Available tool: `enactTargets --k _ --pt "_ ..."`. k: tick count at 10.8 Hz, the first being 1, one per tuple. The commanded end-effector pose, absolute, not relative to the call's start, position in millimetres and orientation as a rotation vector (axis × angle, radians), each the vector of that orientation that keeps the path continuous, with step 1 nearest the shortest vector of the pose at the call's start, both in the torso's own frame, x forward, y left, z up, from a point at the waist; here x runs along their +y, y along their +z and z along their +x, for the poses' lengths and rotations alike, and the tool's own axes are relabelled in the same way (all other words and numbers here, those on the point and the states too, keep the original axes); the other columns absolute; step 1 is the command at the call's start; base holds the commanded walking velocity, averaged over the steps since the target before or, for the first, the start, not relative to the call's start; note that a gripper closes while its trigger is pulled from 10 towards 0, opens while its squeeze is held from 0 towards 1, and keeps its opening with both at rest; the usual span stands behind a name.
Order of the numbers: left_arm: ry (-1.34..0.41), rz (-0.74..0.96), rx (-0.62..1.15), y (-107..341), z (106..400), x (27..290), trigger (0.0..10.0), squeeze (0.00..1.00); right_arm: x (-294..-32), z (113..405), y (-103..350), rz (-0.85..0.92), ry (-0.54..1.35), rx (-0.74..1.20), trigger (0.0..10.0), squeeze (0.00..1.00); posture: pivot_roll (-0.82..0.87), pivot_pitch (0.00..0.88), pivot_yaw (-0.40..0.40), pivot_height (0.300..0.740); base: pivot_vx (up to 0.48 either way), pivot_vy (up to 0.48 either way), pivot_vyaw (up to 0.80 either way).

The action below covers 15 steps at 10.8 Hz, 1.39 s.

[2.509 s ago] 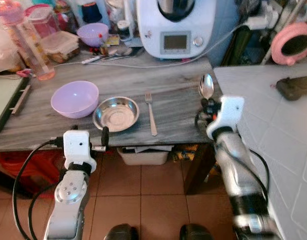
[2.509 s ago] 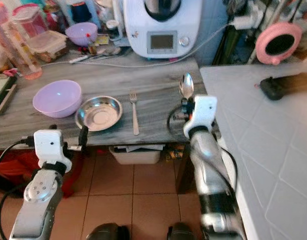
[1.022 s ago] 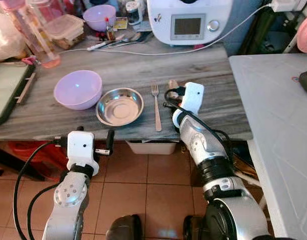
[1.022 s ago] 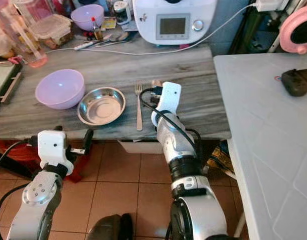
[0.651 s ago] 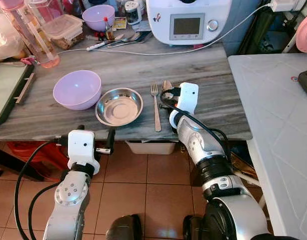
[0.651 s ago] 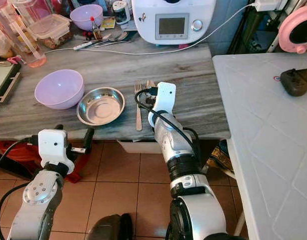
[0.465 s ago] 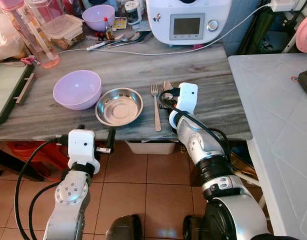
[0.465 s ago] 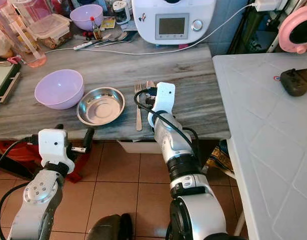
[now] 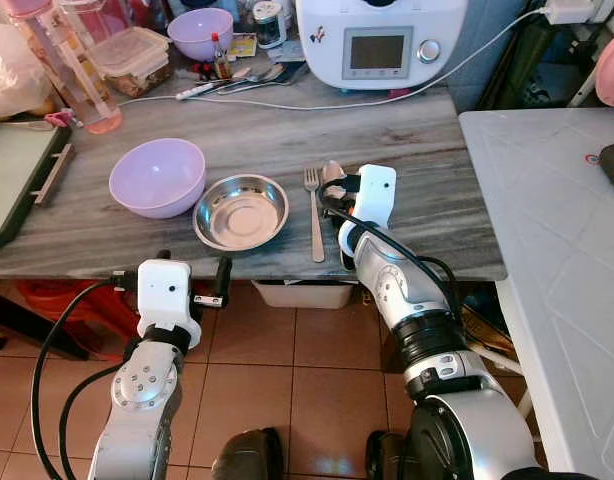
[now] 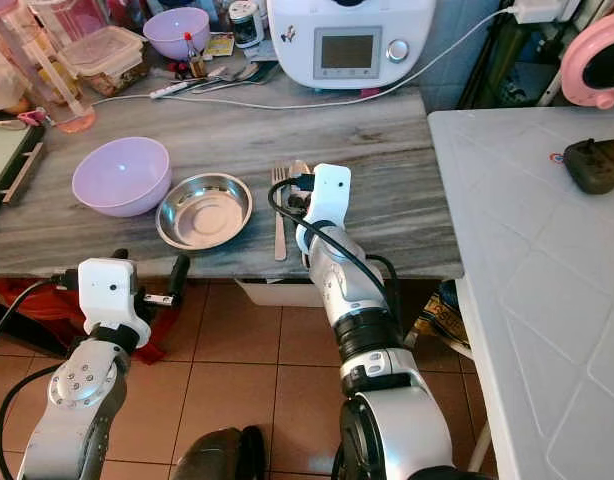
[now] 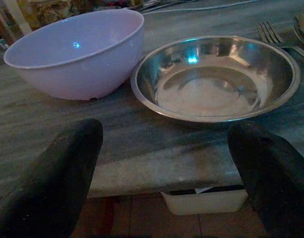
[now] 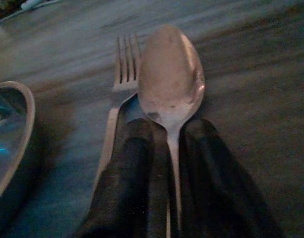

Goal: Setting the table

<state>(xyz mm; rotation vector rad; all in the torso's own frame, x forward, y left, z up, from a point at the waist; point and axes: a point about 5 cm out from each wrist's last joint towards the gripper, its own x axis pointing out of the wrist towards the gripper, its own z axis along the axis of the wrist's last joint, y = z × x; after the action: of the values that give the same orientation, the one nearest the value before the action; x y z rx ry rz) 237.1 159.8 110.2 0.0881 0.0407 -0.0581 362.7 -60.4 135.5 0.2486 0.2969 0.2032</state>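
right pincer [image 12: 168,148] sits low over the grey worktop [image 9: 407,150] at centre frame, fingers clamped on the handle of a spoon [image 12: 171,84]; spoon bowl points away from the robot, just beside the fork [image 9: 313,210], to its right, contact between them cannot be told. steel dish [image 9: 240,211] lies left of the fork, purple bowl [image 9: 157,177] just left of the dish. left pincer [image 11: 167,173] is held at the worktop's near edge, lower left of frame, fingers wide apart, holding nothing. white kitchen machine [image 9: 380,40] stands at upper centre, at the back of the worktop.
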Motion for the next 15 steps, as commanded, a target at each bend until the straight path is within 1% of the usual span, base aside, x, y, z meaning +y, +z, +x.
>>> enactTargets --k 1,3,5,8,10,11,12,14,15 --pt "-0.052 0.091 0.053 107.8 236.4 161.3 10.0 0.00 -60.1 358.1 120.6 0.253 0.191 0.364 10.0 1.00 0.11 0.157 0.080 0.740 0.000 0.000 0.00" --pt "-0.051 0.090 0.051 107.8 236.7 161.2 10.0 0.00 -58.2 356.4 128.8 0.246 0.193 0.306 10.0 1.00 0.11 0.152 0.080 0.740 0.000 0.000 0.00" --pt "-0.049 0.084 0.044 109.0 237.3 161.5 10.0 0.00 -62.2 353.9 137.8 0.252 0.190 0.235 10.0 1.00 0.11 0.150 0.079 0.740 0.000 0.000 0.00" --pt "-0.044 0.081 0.036 109.6 238.7 161.9 10.0 0.00 -70.0 349.8 162.8 0.235 0.205 0.025 10.0 1.00 0.10 0.139 0.080 0.740 0.000 0.000 0.00" --pt "-0.016 0.065 0.034 109.0 239.8 164.0 10.0 0.00 -80.7 342.4 176.6 0.169 0.216 -0.115 10.0 1.00 0.10 0.116 0.078 0.740 0.000 0.000 0.00" --pt "0.004 0.061 0.040 106.4 239.8 165.0 10.0 0.00 -88.2 335.8 173.8 0.129 0.215 -0.151 10.0 1.00 0.10 0.076 0.069 0.740 0.000 0.000 0.00" --pt "0.030 0.063 0.049 102.4 239.1 167.7 10.0 0.00 -107.3 322.6 165.0 0.048 0.201 -0.189 10.0 1.00 0.10 0.053 0.062 0.740 0.000 0.000 0.00" --pt "0.047 0.061 0.049 99.4 241.6 169.4 10.0 0.00 -131.4 308.5 149.1 -0.035 0.168 -0.170 10.0 1.00 0.09 0.024 0.053 0.740 0.000 0.000 0.00" --pt "0.064 0.047 0.051 97.0 243.2 169.8 10.0 0.00 -137.3 301.6 140.6 -0.088 0.166 -0.153 10.0 1.00 0.08 0.006 0.063 0.740 0.000 0.000 0.00"
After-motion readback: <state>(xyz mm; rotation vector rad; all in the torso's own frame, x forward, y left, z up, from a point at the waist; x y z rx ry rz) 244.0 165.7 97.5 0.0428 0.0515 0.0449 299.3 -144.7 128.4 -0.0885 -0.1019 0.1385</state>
